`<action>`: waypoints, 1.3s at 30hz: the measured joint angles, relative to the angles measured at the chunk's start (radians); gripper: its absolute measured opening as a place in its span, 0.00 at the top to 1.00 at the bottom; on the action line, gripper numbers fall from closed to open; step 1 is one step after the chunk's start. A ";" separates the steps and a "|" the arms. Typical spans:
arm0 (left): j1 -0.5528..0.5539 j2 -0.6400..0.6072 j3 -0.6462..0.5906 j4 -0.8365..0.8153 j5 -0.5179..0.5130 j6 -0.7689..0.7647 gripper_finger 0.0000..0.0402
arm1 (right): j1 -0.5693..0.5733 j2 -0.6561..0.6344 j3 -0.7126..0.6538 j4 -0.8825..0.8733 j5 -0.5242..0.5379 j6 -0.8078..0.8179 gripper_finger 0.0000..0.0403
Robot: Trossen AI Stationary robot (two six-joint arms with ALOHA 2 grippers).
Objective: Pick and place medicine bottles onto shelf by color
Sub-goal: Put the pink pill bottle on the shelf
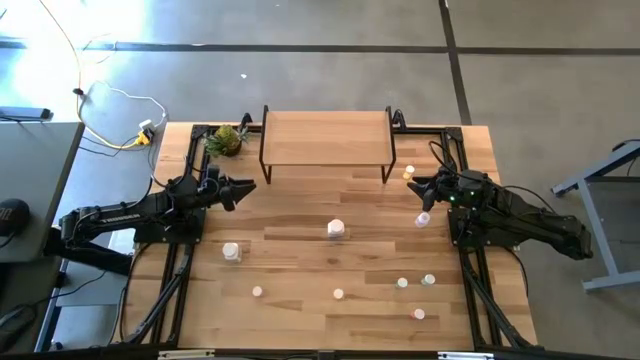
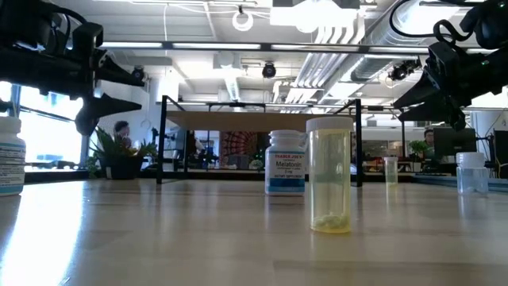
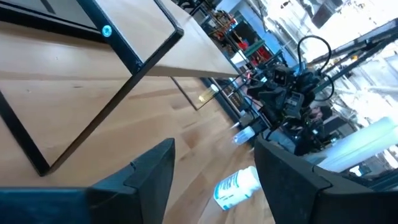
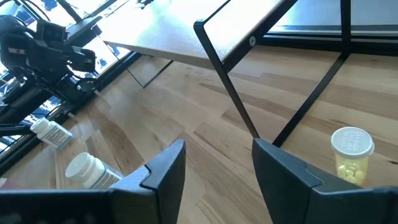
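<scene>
The light-wood shelf (image 1: 325, 138) stands on thin black legs at the far middle of the table, its top bare. Medicine bottles stand scattered on the tabletop. White ones are at the centre (image 1: 336, 229), left of centre (image 1: 231, 251) and on the right (image 1: 424, 218). An orange-yellow one (image 1: 410, 173) stands by the shelf's right leg. Several tiny ones (image 1: 403, 283) are near the front. My left gripper (image 1: 245, 188) hovers open left of the shelf, and my right gripper (image 1: 415, 186) hovers open to its right. Both point inward with nothing between their fingers.
A leafy plant-like object (image 1: 228, 140) sits at the far left corner beside the shelf. Black frame rails (image 1: 180, 270) run along both table sides. In the low view a clear bottle holding yellow pills (image 2: 329, 187) stands close to the camera. The middle of the table holds only bottles.
</scene>
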 joint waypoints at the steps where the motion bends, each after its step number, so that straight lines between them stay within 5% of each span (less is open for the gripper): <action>1: 0.000 0.000 0.000 0.000 0.001 -0.001 0.46 | 0.000 0.000 0.000 0.000 0.000 0.000 0.56; 5: -0.001 0.000 0.018 0.004 0.086 -0.013 0.45 | 0.000 0.000 0.000 0.000 0.000 0.000 0.56; 19: -0.039 0.066 0.220 -0.004 0.444 0.326 0.46 | 0.000 0.000 0.000 0.000 0.000 0.000 0.56; 30: -0.174 0.289 0.410 -0.027 0.471 0.552 0.46 | 0.000 0.000 0.000 0.000 0.000 0.000 0.56; 39: -0.331 0.482 0.631 -0.430 0.392 0.558 0.46 | 0.000 0.000 0.000 0.000 0.000 0.000 0.56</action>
